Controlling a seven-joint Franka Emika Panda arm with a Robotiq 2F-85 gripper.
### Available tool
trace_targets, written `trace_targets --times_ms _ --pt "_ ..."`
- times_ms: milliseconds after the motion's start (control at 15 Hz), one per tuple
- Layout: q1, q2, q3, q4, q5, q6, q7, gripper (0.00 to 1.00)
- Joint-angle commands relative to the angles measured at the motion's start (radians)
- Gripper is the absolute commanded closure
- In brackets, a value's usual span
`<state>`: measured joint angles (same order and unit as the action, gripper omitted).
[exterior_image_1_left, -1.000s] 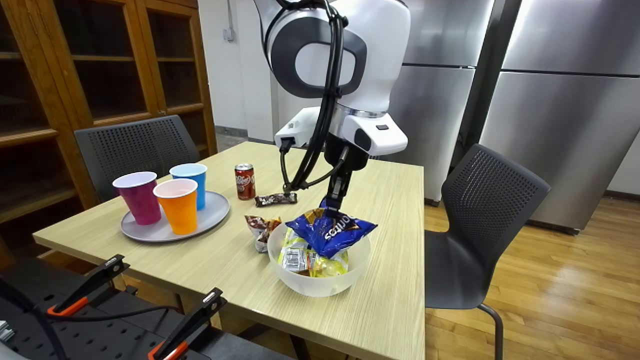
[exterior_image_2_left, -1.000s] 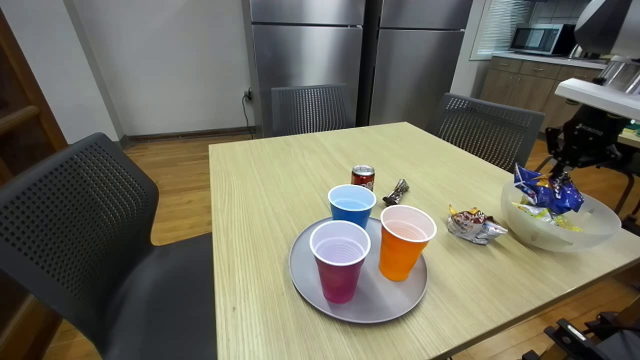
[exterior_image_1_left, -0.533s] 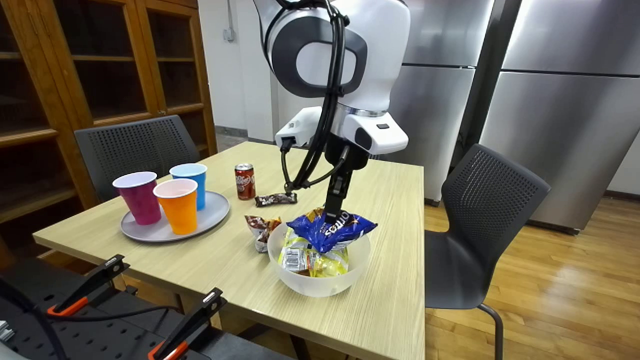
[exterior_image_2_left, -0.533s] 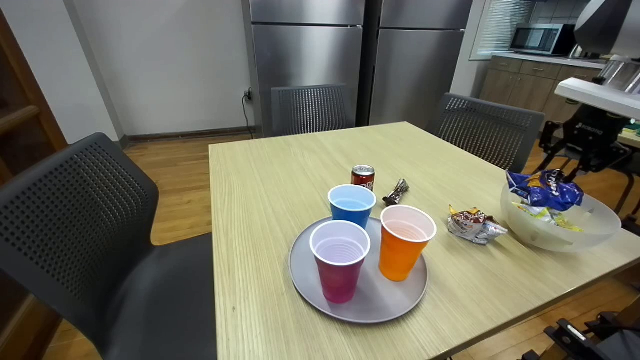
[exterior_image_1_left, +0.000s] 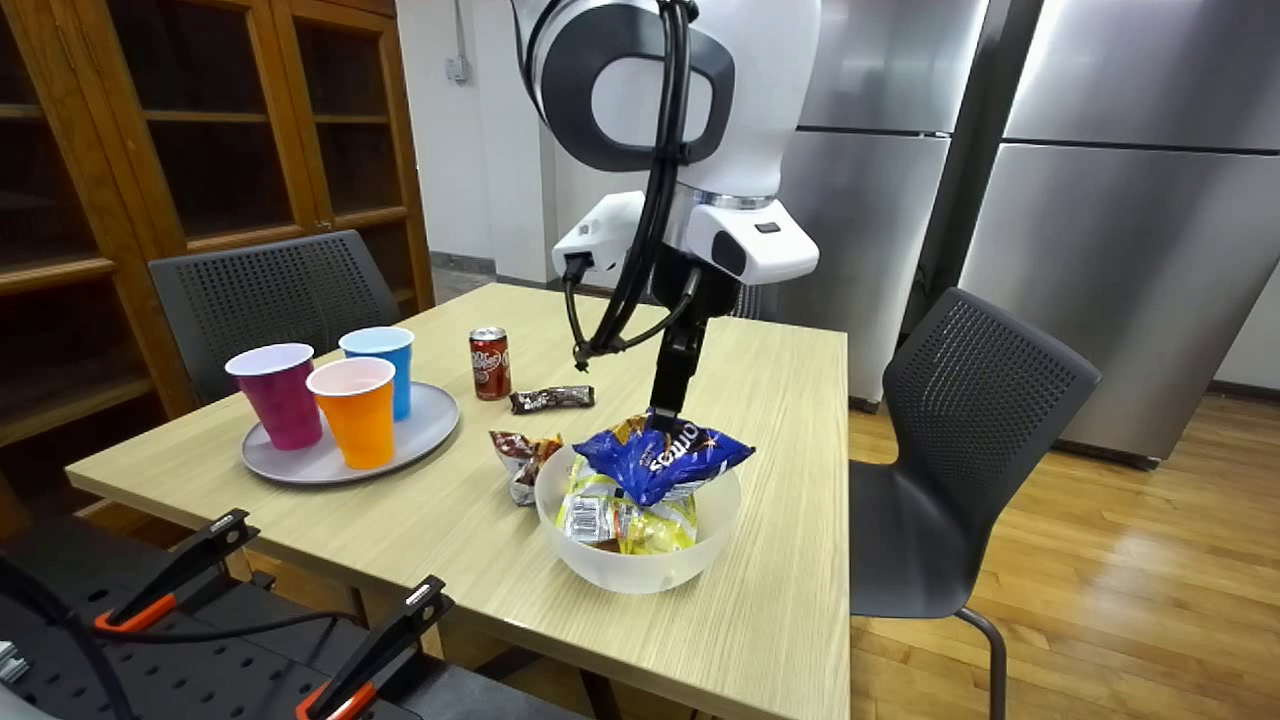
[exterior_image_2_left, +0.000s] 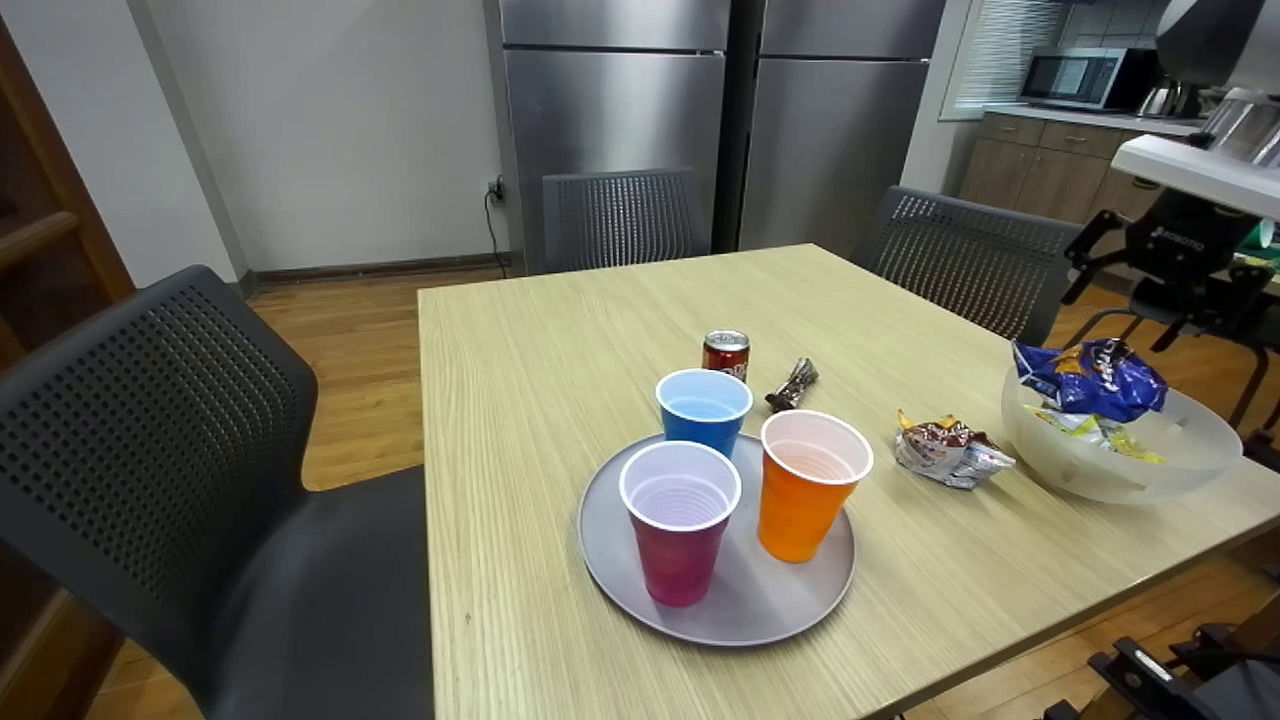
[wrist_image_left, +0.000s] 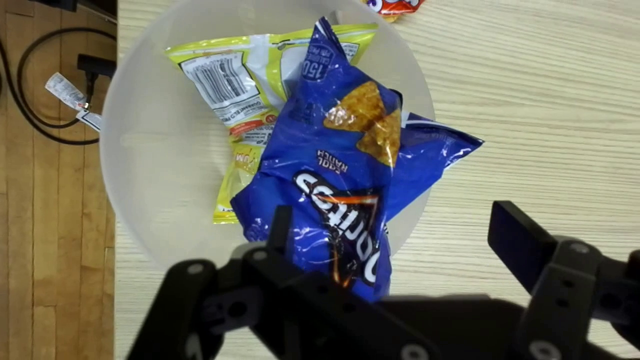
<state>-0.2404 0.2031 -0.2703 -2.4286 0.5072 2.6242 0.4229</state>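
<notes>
A blue bag of chips lies tilted on top of a yellow bag in a frosted white bowl. One corner sticks out past the bowl's rim. In the wrist view my gripper is spread wide, with no bag pinched in it; its left finger covers part of the blue bag and its right finger is over bare table. An exterior view has the gripper just above the blue bag. Whether a fingertip still brushes the bag is hard to tell.
A brown and silver snack bag sits beside the bowl. Farther off are a dark wrapped bar, a red soda can and a grey plate bearing three cups. Chairs flank the table.
One second ago the jaws were closed on the blue bag. They have since opened and let go, the bag has sunk slightly onto the bowl's contents, and the gripper has risen.
</notes>
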Motion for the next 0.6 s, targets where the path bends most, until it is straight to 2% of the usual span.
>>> trace_targets --times_ms 0,533 --pt "0.01 -0.067 0.012 -0.031 -0.028 -0.024 0.002 0.0" --pt "0.055 -0.102 0.047 -0.052 -0.106 -0.066 -0.035 0.0"
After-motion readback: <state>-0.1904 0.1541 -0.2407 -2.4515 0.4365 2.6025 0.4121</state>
